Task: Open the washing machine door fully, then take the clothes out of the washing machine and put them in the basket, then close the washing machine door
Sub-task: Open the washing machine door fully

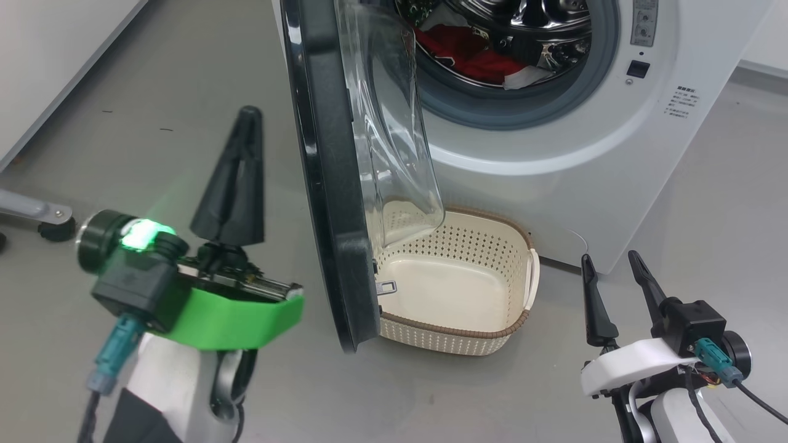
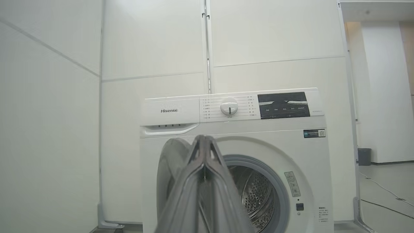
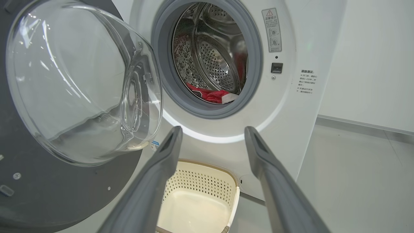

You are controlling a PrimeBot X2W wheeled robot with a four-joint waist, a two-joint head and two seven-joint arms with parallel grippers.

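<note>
- Head view: the washing machine door (image 1: 326, 184) stands edge-on, not fully swung, half-screening the basket (image 1: 455, 332); the left gripper (image 1: 245, 126), clenched and empty, hovers outside it (a clumsy nudge could swing it shut).
- Left wrist view: that pinched gripper aims at the washing machine (image 2: 233, 129); it may clip the door's rim.
- Right wrist view: the right gripper (image 3: 213, 131), spread and empty, faces the clothes (image 3: 210, 95) in the drum; reaching now risks bumping the glass bowl.
</note>
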